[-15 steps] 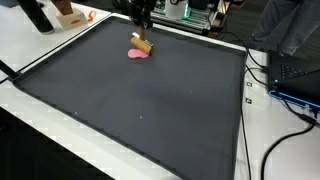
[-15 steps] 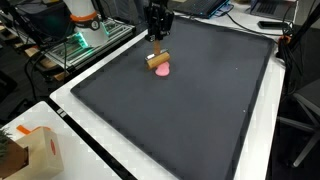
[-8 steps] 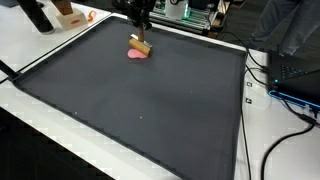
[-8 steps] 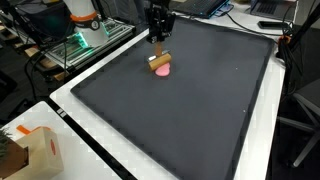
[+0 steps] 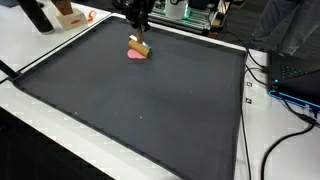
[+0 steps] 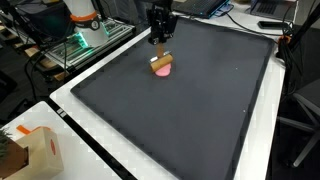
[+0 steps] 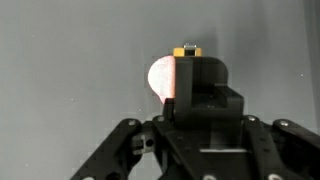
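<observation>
My gripper (image 5: 140, 35) is at the far side of a dark mat (image 5: 140, 100), and it also shows in an exterior view (image 6: 159, 42). It is shut on a small wooden roller (image 5: 141, 46) (image 6: 162, 60), held tilted just above the mat. A flat pink piece (image 5: 134, 55) (image 6: 163, 70) lies on the mat right under the roller. In the wrist view the closed fingers (image 7: 195, 80) cover most of the roller. Only its tan tip (image 7: 187, 49) shows, with the pink piece (image 7: 160, 78) beside it.
The mat lies on a white table (image 5: 40, 50). A cardboard box (image 6: 30, 150) stands near one corner. A laptop and cables (image 5: 290, 80) lie beside the mat. Equipment racks (image 6: 80, 40) stand behind the arm.
The gripper and the roller have shifted very slightly over the pink piece. Nothing else has moved.
</observation>
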Robot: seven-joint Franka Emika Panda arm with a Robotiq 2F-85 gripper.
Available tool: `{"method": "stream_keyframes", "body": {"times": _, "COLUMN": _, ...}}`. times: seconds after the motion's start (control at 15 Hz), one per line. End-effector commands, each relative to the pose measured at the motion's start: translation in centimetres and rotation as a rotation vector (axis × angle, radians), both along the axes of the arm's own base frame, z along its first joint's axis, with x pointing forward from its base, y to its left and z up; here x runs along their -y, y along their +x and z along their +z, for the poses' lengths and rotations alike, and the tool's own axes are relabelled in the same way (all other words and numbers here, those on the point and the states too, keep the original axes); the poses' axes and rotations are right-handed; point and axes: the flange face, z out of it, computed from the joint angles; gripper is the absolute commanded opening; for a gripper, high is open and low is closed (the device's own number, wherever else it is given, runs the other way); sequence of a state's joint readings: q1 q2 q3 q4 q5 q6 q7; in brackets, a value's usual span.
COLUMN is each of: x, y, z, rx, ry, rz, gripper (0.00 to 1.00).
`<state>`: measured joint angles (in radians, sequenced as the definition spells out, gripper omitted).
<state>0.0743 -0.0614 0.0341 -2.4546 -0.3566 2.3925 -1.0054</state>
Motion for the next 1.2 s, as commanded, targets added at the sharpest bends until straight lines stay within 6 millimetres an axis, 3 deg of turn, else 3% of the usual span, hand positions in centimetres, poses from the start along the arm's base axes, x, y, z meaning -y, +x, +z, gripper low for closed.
{"method": "stream_keyframes", "body": {"times": 0.0, "x": 1.3, "y": 1.0, "z": -3.5, "rx": 0.005, "ry": 0.02, "rz": 0.009, "gripper": 0.24}}
{"method": "stream_keyframes", "body": {"times": 1.13, "x": 2.4, "y": 2.1, "z": -3.6, "rx": 0.108, "ry": 0.07, "rz": -0.037, "gripper": 0.24}}
